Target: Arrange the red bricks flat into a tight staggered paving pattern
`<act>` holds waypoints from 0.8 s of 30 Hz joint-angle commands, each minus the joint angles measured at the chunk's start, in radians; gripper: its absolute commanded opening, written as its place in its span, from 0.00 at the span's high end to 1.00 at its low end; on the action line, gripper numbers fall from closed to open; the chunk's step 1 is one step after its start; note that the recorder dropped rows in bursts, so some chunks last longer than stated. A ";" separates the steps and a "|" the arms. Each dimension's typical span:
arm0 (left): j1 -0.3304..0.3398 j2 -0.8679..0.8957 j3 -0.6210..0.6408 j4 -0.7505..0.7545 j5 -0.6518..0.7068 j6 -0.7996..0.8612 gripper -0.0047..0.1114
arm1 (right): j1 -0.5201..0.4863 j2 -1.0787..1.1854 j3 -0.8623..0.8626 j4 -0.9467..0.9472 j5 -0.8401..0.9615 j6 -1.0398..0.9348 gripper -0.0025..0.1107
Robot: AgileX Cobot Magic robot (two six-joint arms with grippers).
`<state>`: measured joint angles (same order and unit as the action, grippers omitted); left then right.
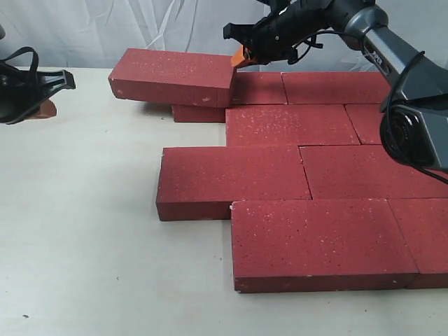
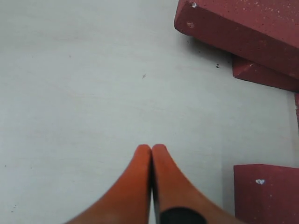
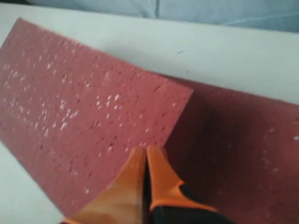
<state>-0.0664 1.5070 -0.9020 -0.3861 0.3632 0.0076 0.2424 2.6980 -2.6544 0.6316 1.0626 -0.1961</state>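
**One brick sits off the pattern at the back left corner**

From my station I see the red bricks (image 1: 315, 241) lying flat on the white table (image 1: 84, 210) in staggered rows that fill the right side of the exterior view. Their long sides touch, and the joints in each row are offset from those in the next. The third row's left brick (image 1: 231, 178) juts out further left than the rows in front of it and behind it.

At the back left, one brick is not flat in the pattern. This top brick (image 1: 175, 73) lies partly on a lower brick (image 1: 196, 112), and its left end hangs out over the table. Its right end meets the back row.

The right gripper (image 1: 243, 56) reaches in from the upper right. Its orange fingers (image 3: 161, 172) are pressed together and pinch nothing. In the right wrist view the tips sit over the top brick's speckled face (image 3: 70, 102), near its end edge. I cannot tell whether they touch it.

The left gripper (image 2: 151, 151) hangs over bare table at the far left, well apart from every brick. Its fingers are also pressed together, with nothing between them.
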 commanded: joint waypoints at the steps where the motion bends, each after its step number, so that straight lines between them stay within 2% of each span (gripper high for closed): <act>1: 0.005 0.005 0.003 -0.007 -0.010 0.003 0.96 | 0.005 -0.001 -0.002 0.157 0.158 -0.136 0.98; 10: 0.005 0.005 0.003 -0.008 -0.008 0.003 0.96 | 0.050 -0.013 -0.002 0.134 0.158 -0.147 0.98; 15: 0.005 0.005 0.003 -0.028 -0.008 0.005 0.96 | 0.050 -0.038 -0.002 0.003 0.158 -0.151 0.98; 19: 0.005 0.005 0.003 -0.028 -0.008 0.018 0.96 | 0.062 -0.028 -0.002 -0.025 0.042 -0.168 0.98; 24: 0.005 0.005 0.003 -0.033 -0.010 0.020 0.96 | 0.062 -0.019 0.003 -0.044 0.043 -0.212 0.98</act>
<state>-0.0664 1.5070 -0.9020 -0.4128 0.3632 0.0235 0.3025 2.6792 -2.6544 0.6008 1.1054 -0.3830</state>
